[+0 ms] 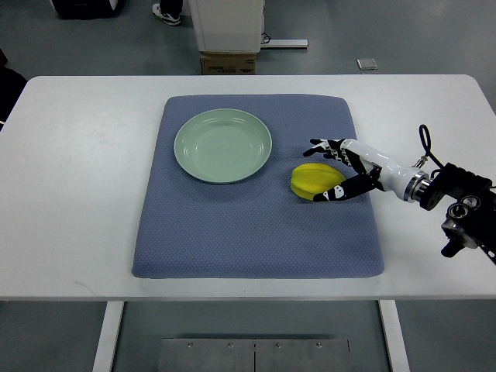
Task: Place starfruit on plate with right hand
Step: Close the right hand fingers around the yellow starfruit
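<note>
Right hand: the black-and-white fingered right hand (335,169) reaches in from the right edge on a white forearm with a dark wrist joint. It is low over the mat.
Hand state: fingers spread around the fruit, one group curving over its far side, the thumb side lying along its near side. Whether they press on the skin or merely bracket it, I cannot tell from here.
Starfruit: the yellow ridged starfruit (315,180) lies on the mat between those fingers, at the hand's fingertip end. It is not on the plate.
Plate: the pale green round ceramic plate (188,160) sits beyond the fingertips, further along the reach and slightly toward the far side. It is near the fruit but clear of it, with a strip of mat between.
Mat: the blue-grey textured fabric mat (232,232) lies under the hand, the fruit and the plate, covering the middle of the table.
Table: the white rectangular table (77,194) carries the mat; bare top shows on every side of it.
Floor beyond the table: a brown cardboard box (229,62) stands beside the base of a white cabinet (229,23). A person's shoe (167,14) shows beside it at the top edge.
</note>
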Action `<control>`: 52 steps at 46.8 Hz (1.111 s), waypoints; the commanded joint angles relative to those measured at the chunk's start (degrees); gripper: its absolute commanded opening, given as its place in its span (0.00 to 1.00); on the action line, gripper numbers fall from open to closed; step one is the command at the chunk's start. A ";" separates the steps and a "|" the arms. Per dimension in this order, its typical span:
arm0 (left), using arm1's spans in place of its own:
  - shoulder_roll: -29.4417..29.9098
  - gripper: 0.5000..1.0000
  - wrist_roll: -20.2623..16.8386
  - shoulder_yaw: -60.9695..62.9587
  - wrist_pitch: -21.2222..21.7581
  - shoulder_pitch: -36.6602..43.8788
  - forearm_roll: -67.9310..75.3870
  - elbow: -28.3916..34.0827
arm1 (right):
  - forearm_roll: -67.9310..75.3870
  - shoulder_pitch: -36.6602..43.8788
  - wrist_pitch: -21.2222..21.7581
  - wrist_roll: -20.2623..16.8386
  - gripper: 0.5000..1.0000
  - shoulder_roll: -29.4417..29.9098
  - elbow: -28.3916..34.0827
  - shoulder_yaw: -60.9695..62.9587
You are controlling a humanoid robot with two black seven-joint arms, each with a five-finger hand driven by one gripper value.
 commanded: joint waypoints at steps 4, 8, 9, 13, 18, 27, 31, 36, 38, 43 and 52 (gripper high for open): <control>0.00 1.00 0.00 0.02 0.00 0.00 0.00 0.00 | -0.56 0.32 -1.13 -0.07 1.00 0.13 -1.18 -2.11; 0.00 1.00 0.00 0.02 0.00 0.00 0.00 0.00 | -1.53 0.75 -1.40 -0.07 1.00 0.30 -1.71 -2.72; 0.00 1.00 0.00 -0.06 0.00 0.00 0.00 0.00 | -1.61 0.84 -1.49 -0.07 1.00 0.30 -1.89 -2.90; 0.00 1.00 0.00 0.02 0.00 0.00 0.00 0.00 | -1.70 1.02 -2.19 -0.07 0.99 0.48 -2.85 -2.99; 0.00 1.00 0.00 0.02 0.00 0.00 0.00 0.00 | -1.70 1.28 -2.45 -0.07 0.99 0.57 -3.38 -2.99; 0.00 1.00 0.00 0.02 0.00 0.00 0.00 -0.09 | -1.70 1.28 -4.65 0.02 0.97 0.83 -4.09 -3.34; 0.00 1.00 0.00 0.02 0.00 0.00 0.00 0.00 | -1.70 1.28 -5.61 0.11 0.97 0.83 -4.52 -4.04; 0.00 1.00 0.00 0.02 0.00 0.00 0.00 0.00 | -1.62 1.28 -6.32 0.19 0.96 0.83 -4.97 -4.30; 0.00 1.00 0.00 0.02 0.00 0.00 0.00 0.00 | -1.70 1.28 -6.32 0.19 0.94 0.83 -4.97 -4.39; 0.00 1.00 0.00 0.02 0.00 0.00 0.00 0.00 | -1.70 1.28 -6.41 0.37 0.89 0.74 -4.97 -4.57; 0.00 1.00 0.00 0.02 0.00 0.00 0.00 0.00 | -1.62 1.28 -6.58 0.46 0.81 0.83 -5.05 -4.57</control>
